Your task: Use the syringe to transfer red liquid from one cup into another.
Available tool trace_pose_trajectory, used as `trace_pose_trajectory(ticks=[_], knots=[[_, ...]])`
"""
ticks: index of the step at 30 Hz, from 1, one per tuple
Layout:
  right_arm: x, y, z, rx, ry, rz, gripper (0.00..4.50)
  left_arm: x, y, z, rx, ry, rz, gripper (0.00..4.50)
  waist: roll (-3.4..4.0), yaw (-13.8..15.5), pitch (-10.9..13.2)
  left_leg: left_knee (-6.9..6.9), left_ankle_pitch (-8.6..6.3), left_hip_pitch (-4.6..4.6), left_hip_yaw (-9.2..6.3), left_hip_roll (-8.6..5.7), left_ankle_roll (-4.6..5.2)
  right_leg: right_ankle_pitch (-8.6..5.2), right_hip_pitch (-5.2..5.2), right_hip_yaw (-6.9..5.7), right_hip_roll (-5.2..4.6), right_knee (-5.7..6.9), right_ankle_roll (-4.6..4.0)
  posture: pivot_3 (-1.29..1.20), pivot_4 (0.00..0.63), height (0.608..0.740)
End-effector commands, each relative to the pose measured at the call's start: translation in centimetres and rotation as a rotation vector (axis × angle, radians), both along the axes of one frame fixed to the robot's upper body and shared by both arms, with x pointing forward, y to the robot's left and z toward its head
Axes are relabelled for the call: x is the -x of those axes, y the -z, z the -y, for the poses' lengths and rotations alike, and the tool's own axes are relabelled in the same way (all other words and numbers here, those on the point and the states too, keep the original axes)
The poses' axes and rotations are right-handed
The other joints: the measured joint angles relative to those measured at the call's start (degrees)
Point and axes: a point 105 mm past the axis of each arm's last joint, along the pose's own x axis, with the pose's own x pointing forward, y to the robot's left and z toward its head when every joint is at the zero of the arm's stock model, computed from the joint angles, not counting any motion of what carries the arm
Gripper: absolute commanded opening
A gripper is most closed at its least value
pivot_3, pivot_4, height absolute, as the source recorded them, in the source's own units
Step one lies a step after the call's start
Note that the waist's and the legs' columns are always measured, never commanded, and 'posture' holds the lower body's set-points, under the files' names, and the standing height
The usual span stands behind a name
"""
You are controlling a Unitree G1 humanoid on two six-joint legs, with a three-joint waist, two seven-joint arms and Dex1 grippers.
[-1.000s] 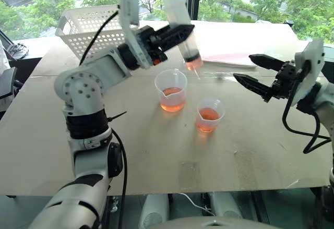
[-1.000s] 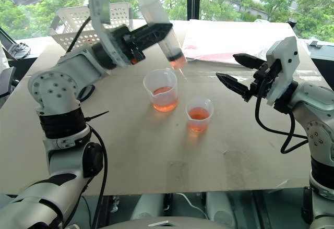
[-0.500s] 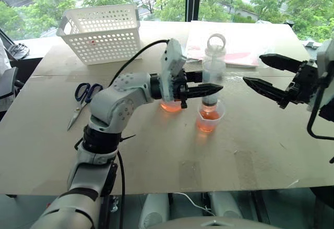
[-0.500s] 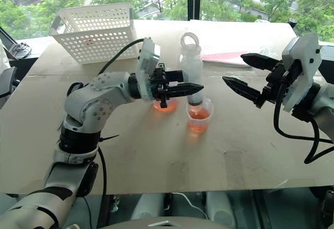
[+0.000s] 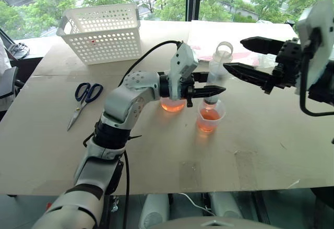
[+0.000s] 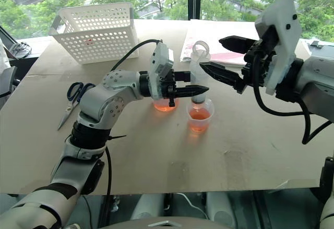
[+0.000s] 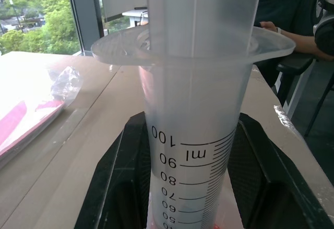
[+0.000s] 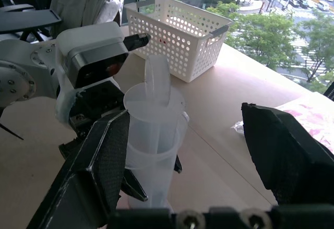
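Head views overlook the table [image 5: 156,151]; wrist views closely face the syringe [image 7: 193,135].

Soft window daylight, sharp frames

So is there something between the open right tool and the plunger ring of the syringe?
Nothing visible. The right tool is open beside the syringe, its fingers close to the plunger ring, with no object in between. The left tool holds the barrel above the smaller cup.

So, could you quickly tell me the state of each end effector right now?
Left end effector: closed on the large clear plastic syringe.
Right end effector: open, holding nothing.
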Motion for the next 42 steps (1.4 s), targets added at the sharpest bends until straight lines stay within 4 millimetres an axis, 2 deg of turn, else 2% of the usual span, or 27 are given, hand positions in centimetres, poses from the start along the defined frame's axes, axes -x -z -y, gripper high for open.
trace_pose_trajectory(ticks=[1, 5, 6, 8, 12, 13, 17, 26, 42], knots=[[-0.6, -1.2, 0.2, -0.028, 0.067, 0.036, 3.66, 0.8, -1.7, 0.9, 0.009, 0.045, 0.065, 1.44, 0.0, 0.1, 0.0, 0.0, 0.0, -0.02, 0.0, 0.0, 0.0, 0.0, -0.02, 0.0, 0.0, 0.0, 0.0, 0.0, 0.15, 0.74], [-1.2, -2.0, 0.2, -0.047, 0.109, 0.048, 3.66, 0.8, -1.8, 1.0, 0.001, 0.05, 0.063, 1.44, 0.0, 0.0, 0.0, 0.0, 0.0, -0.04, 0.0, 0.01, 0.0, 0.0, -0.03, -0.03, 0.0, 0.0, 0.0, 0.0, 0.15, 0.74], [-1.3, -2.2, 0.3, -0.051, 0.117, 0.051, 3.42, 0.8, -1.8, 0.9, 0.001, 0.052, 0.062, 1.44, 0.0, 0.0, 0.0, 0.0, 0.0, -0.04, 0.0, 0.01, 0.0, 0.0, -0.03, -0.03, 0.0, 0.0, 0.0, 0.0, 0.15, 0.74], [-1.5, -2.3, 0.3, -0.046, 0.132, 0.053, 2.75, 0.8, -1.8, 0.9, 0.002, 0.054, 0.06, 1.44, 0.01, 0.0, 0.0, 0.0, 0.0, -0.04, 0.0, 0.02, 0.0, 0.0, -0.04, -0.02, 0.0, 0.01, 0.0, 0.0, 0.15, 0.74], [-1.5, -2.4, 0.2, -0.032, 0.135, 0.052, 0.88, 0.7, -1.4, 0.8, 0.007, 0.052, 0.049, 1.44, 0.01, 0.0, 0.0, 0.0, 0.0, -0.04, 0.0, 0.03, 0.0, 0.0, -0.04, -0.03, 0.01, 0.01, 0.0, 0.0, 0.15, 0.74], [-1.3, -2.4, 0.0, -0.029, 0.121, 0.046, 0.6, 0.7, -1.3, 0.7, 0.009, 0.051, 0.046, 1.44, 0.01, 0.0, 0.0, 0.0, 0.0, -0.04, -0.01, 0.03, 0.0, 0.0, -0.04, -0.03, 0.01, 0.01, 0.0, 0.0, 0.15, 0.74], [-0.4, -2.5, -0.7, -0.034, 0.053, 0.022, 0.6, 0.7, -0.9, 0.6, 0.01, 0.044, 0.039, 1.44, 0.01, 0.0, 0.0, 0.0, 0.0, -0.04, 0.0, 0.03, 0.01, 0.0, -0.04, -0.01, 0.0, 0.01, 0.0, 0.0, 0.15, 0.74], [-0.9, -2.5, -0.9, -0.089, 0.068, -0.01, 0.6, 1.1, -0.8, 0.9, 0.015, 0.053, 0.043, 1.44, 0.01, 0.0, 0.0, 0.0, 0.0, -0.04, -0.01, 0.03, 0.01, 0.0, -0.04, -0.01, 0.01, 0.01, 0.0, 0.0, 0.15, 0.74], [-0.2, -2.0, -1.2, -0.024, 0.024, -0.04, 0.6, 1.5, -1.4, 1.6, 0.065, 0.081, 0.01, 1.44, 0.01, 0.0, 0.0, 0.0, 0.0, -0.04, -0.01, 0.03, 0.01, 0.0, -0.04, -0.01, 0.01, 0.01, 0.0, 0.0, 0.15, 0.74]])
